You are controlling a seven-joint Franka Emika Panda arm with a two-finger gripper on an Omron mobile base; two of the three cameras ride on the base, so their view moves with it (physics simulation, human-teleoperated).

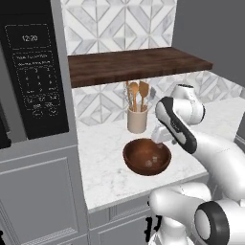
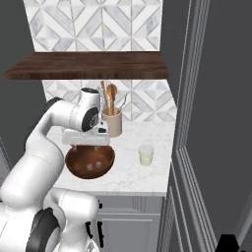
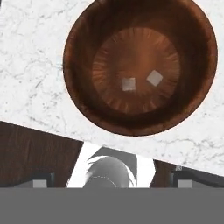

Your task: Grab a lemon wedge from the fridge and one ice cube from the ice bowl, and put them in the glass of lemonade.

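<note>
Hovering above the one brown bowl (image 3: 140, 65), my tool (image 2: 84, 146) has its jaws spread apart, gripping nothing. Two ice cubes (image 3: 128, 84) lie on the bowl's floor, near each other. One glass of lemonade (image 2: 146, 155) stands on the counter (image 2: 128, 172) beside the bowl.

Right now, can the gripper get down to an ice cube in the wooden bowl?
Probably yes. The gripper hangs open just above the ice bowl, looking straight down into it. Two ice cubes lie apart on the bowl's floor, with nothing over them. The utensil holder stands behind, clear of the descent.
</note>
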